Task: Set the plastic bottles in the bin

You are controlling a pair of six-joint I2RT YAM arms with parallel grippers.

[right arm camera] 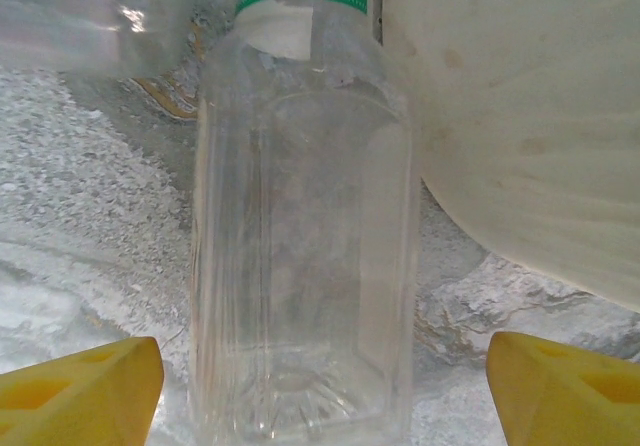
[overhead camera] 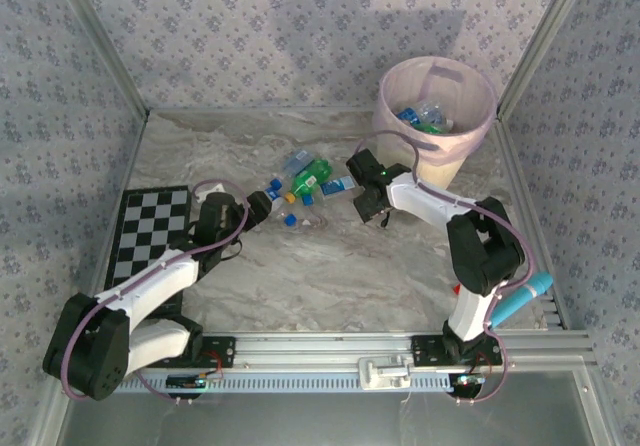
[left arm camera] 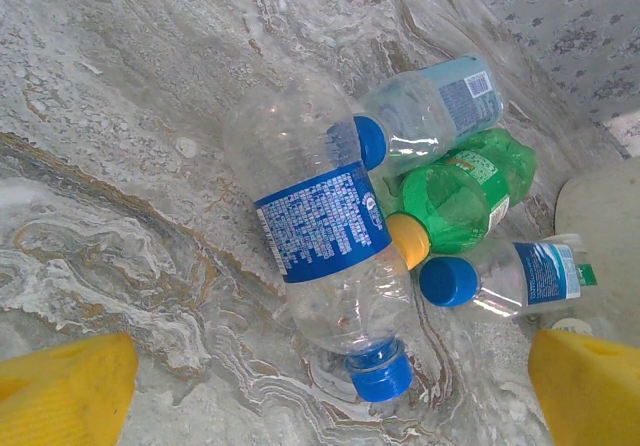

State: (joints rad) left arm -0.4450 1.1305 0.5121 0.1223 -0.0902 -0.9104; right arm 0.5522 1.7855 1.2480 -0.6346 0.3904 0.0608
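Several bottles [overhead camera: 422,116] already lie inside the bin [overhead camera: 440,151], which stands at the far right of the table [overhead camera: 330,276]. The task is partly done: a loose cluster of at least five lies on the marbled surface between the two arms, not yet binned. The left gripper [left arm camera: 325,406] hovers over this cluster with its fingers [left arm camera: 60,386] spread wide and touching nothing; below it lie a blue-label bottle [left arm camera: 325,256], a green bottle [left arm camera: 460,191] and two more clear ones. The right gripper [right arm camera: 325,386] straddles a green-label bottle [right arm camera: 305,266] lying just beside the bin wall, its fingers [right arm camera: 570,386] parted, with a gap on either side. Judged from this, each remaining bottle needs its own pick and drop.
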